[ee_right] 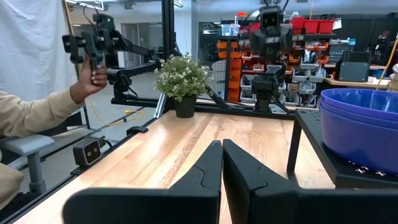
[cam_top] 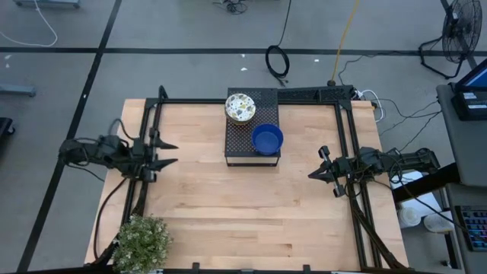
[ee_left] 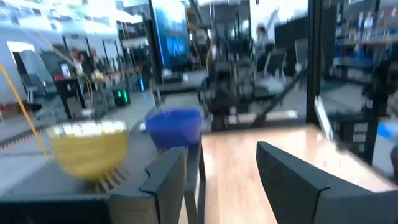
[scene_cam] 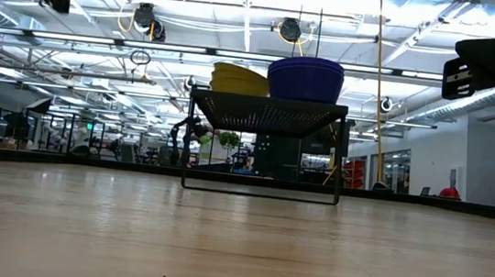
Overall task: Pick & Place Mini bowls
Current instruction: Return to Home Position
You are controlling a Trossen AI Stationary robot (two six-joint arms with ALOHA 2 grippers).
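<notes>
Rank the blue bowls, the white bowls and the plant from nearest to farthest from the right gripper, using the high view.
Measured from the right gripper, at the right side of the table:
1. blue bowls, on the shelf, at its corner toward this gripper.
2. white bowls, on the shelf's opposite corner.
3. plant, at the table corner, lower left in the picture.
</notes>
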